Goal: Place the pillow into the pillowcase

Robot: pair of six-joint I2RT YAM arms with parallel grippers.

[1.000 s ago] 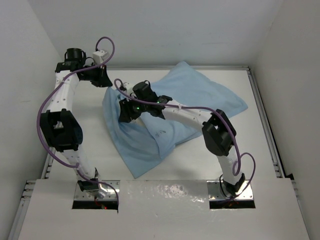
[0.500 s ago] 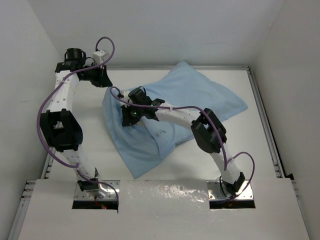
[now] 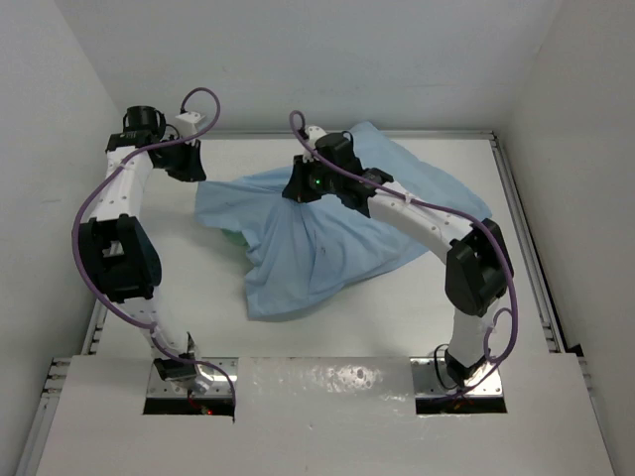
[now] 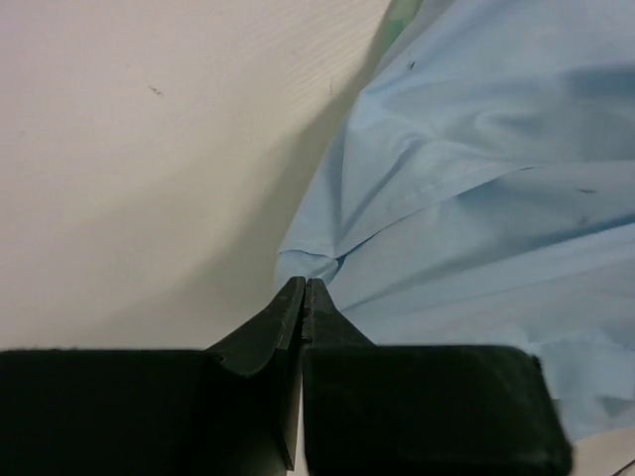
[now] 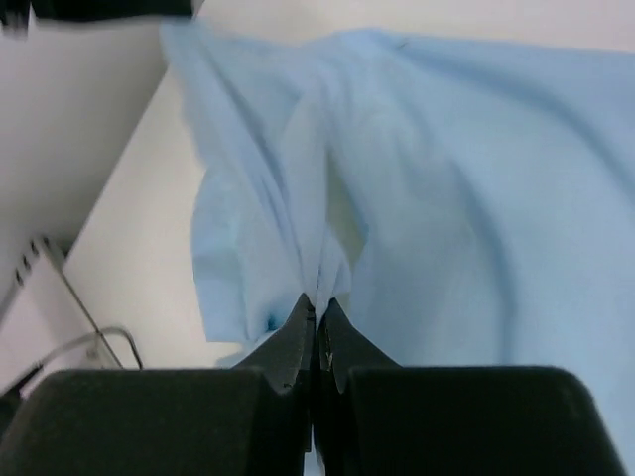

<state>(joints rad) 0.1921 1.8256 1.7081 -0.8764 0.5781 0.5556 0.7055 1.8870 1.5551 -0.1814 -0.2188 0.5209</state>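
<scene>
White table [image 3: 397, 322]; pillowcase [image 3: 327, 248] stretched left-right.

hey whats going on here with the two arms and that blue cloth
Both arms are handling the pillowcase, which lies rumpled on the table with its light blue side showing. The left pincer is shut on a corner of the cloth at its left end. The right pincer is shut on a pinched fold near the far middle. No pillow is visible, so whether it is inside cannot be told.
</scene>
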